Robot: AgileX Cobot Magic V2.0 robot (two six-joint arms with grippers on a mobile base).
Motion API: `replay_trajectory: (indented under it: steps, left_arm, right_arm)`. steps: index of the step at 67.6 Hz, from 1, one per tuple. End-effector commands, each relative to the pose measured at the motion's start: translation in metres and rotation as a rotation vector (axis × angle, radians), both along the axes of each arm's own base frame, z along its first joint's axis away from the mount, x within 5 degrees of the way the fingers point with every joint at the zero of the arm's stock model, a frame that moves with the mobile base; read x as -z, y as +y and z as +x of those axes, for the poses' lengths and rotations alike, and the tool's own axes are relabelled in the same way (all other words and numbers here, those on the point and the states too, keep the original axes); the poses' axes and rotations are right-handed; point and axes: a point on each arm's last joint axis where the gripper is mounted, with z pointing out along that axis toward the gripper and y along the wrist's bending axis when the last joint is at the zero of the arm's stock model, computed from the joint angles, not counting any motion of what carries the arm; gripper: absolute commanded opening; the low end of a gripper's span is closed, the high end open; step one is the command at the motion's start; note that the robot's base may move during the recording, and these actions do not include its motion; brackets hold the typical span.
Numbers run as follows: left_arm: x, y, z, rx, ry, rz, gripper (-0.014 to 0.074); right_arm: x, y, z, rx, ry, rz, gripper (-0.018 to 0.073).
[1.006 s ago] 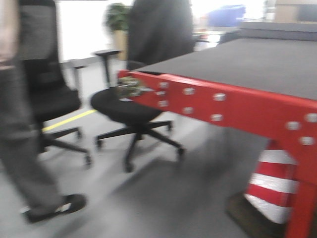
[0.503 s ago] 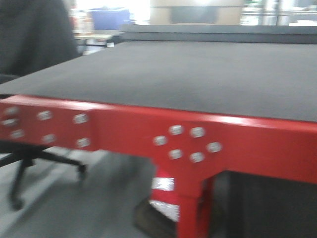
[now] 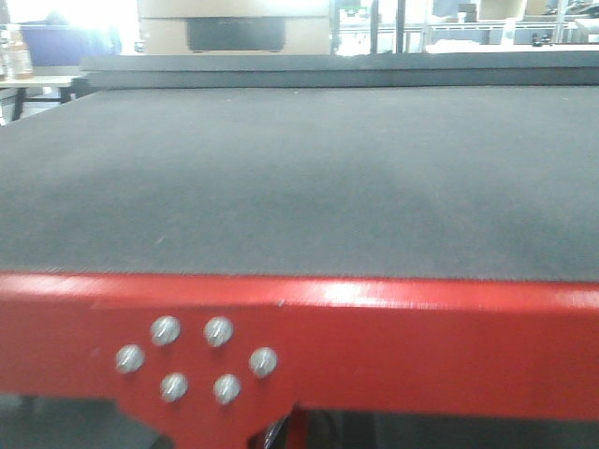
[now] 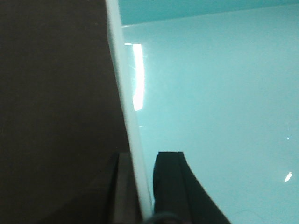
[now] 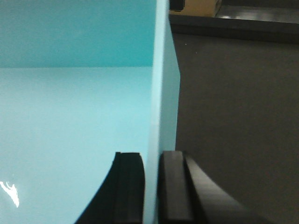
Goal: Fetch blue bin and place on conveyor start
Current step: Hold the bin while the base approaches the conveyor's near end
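The blue bin [image 4: 219, 107] is a pale turquoise tub and fills about half of each wrist view. My left gripper [image 4: 144, 186] is shut on the bin's left wall, one finger inside and one outside. My right gripper [image 5: 152, 186] is shut on the bin's right wall [image 5: 161, 93] in the same way. In the front view the conveyor start [image 3: 299, 178] is a wide dark grey belt right ahead, edged by a red frame [image 3: 421, 337] with silver bolts [image 3: 192, 358]. Dark belt surface shows beside the bin in the left wrist view [image 4: 56, 93] and in the right wrist view [image 5: 233, 116]. The bin and both grippers are out of the front view.
A cardboard-coloured box [image 3: 234, 28] with a dark panel stands beyond the belt's far end. A dark blue bin [image 3: 56, 42] and bottles [image 3: 14, 51] sit at the far left on a table. Shelving [image 3: 468, 28] stands at the back right.
The front view has swung right and closer: the office chairs, the person and the striped cone have left the view, and the belt and its red frame now fill it.
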Motion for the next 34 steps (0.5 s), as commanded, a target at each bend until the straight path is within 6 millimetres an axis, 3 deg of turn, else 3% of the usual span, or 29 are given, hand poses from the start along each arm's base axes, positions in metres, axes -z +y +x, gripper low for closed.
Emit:
replay_trajectory:
  steps: [1, 34]
  left_arm:
    - [-0.0068, 0.0012, -0.0033, 0.003, -0.040, 0.004, -0.0111]
    - [-0.0068, 0.0014, -0.0032, 0.002, -0.041, 0.006, -0.0111]
  right_arm:
    - [-0.0137, -0.0024, -0.0041, 0.001, -0.093, 0.029, -0.0153]
    - [-0.0137, -0.0024, -0.0041, 0.001, -0.093, 0.029, -0.0153]
